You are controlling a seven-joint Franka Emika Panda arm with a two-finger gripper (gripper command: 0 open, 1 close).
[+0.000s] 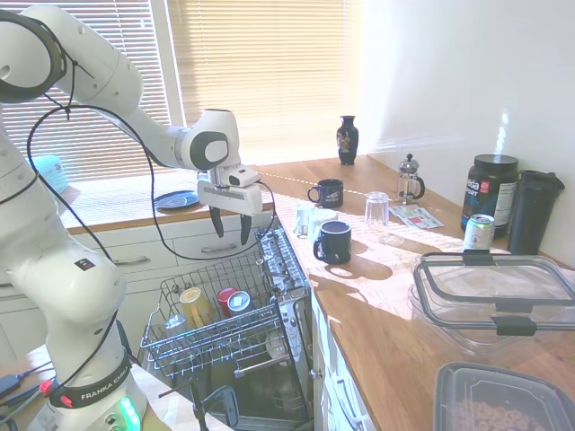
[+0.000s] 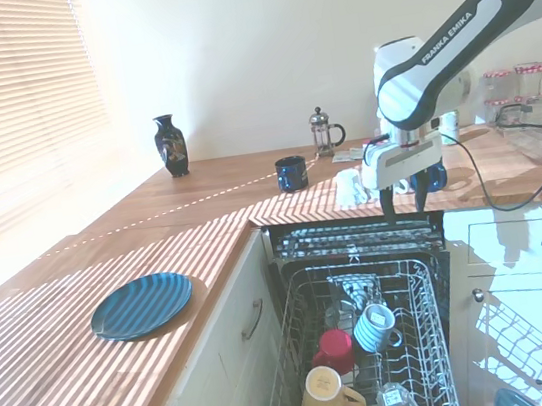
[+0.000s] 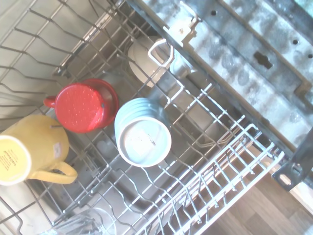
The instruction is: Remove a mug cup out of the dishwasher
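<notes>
Hovering over the pulled-out rack of the dishwasher [image 1: 180, 355] with the pincer [image 1: 231, 235] spread wide and holding nothing. Down in the rack: a yellow cup [image 3: 29, 149], a red cup [image 3: 83, 105], a pale ribbed cup [image 3: 143, 133], a white mug and clear glasses, none of them dark. Over on the worktop [image 1: 377, 305], standing upright near the edge just beside the open machine: the navy mug cup [image 1: 334, 241], well apart from the fingers. Looks out of the dishwasher already, so most likely job done. Further back, a second dark mug [image 1: 325, 192] with a print. Judging by looks: glazed ceramic, stiff, fairly light, slick under metal tips, chippable if knocked. Best gripped across the rim with one finger inside, or over the body opposite the handle.
</notes>
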